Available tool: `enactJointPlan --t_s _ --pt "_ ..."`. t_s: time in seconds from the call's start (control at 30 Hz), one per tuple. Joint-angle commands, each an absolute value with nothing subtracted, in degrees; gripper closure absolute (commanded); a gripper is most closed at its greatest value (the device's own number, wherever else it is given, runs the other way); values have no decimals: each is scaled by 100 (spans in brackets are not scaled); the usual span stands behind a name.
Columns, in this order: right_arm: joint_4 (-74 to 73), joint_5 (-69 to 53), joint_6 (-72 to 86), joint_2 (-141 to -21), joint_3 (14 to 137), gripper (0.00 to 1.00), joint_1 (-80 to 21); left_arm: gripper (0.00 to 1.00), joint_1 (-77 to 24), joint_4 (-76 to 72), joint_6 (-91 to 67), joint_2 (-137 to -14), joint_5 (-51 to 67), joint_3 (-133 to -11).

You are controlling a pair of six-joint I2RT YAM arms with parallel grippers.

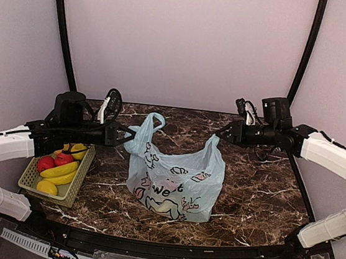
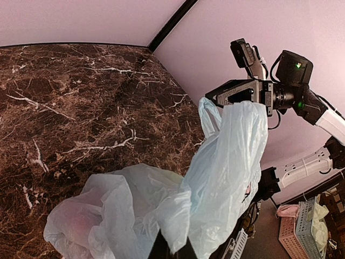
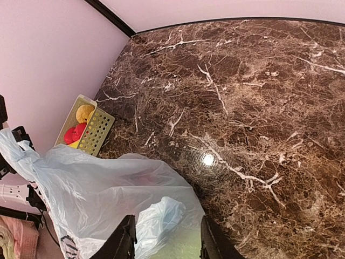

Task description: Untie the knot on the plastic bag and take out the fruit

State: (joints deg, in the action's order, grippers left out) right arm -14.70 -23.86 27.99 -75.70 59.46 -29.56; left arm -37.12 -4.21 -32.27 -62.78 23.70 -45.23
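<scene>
**Bag Held Open Between Two Hands on a Marble Counter**

The counter [image 1: 259, 195] was dark brown marble veined in white. Pale lilac walls [image 1: 183, 43] closed it in, with black struts [image 1: 63, 23] curving up at the corners. At its left edge sat a pale perforated basket [image 1: 30, 179] holding bananas [image 1: 61, 170] and red apples [image 1: 63, 159].

The plastic bag [image 1: 173, 183] stood mid-counter, its two loop handles held apart, one toward each arm. The left hand [image 1: 122, 137] was closed on bunched plastic by the left handle. The right hand [image 1: 221, 134] met the right handle. Its fingers [image 3: 125, 240] stood spread, with a fold of plastic lying between them. The fruit [image 1: 165, 207] in the bag showed only as a pale greenish lump low inside.

The top camera showed the dark cartoon print and lettering on the bag's front. The left wrist camera showed the right handle draped off the front of the right hand. It also caught a pink tint through the plastic and crates [image 2: 302, 229] beyond the counter's edge. The right wrist camera alone showed a glare spot [image 3: 207, 159] on the marble, and it also caught a white part of the other arm off the counter's left side.
</scene>
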Motion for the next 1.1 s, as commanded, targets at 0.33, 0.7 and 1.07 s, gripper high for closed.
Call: enactJointPlan --t_s 0.33,0.7,1.07 --pt "-1015 -3089 3056 -7932 6119 69 -2889 99 -3680 -431 -3082 -6311 2553 -4568" --pt "-810 -3344 3321 -7851 6180 98 -2879 99 -3681 -452 -3104 -6399 2554 -4662" --pt "-812 -4066 3483 -7062 7838 100 -2497 99 -3617 480 -2506 -6812 1926 -6224"
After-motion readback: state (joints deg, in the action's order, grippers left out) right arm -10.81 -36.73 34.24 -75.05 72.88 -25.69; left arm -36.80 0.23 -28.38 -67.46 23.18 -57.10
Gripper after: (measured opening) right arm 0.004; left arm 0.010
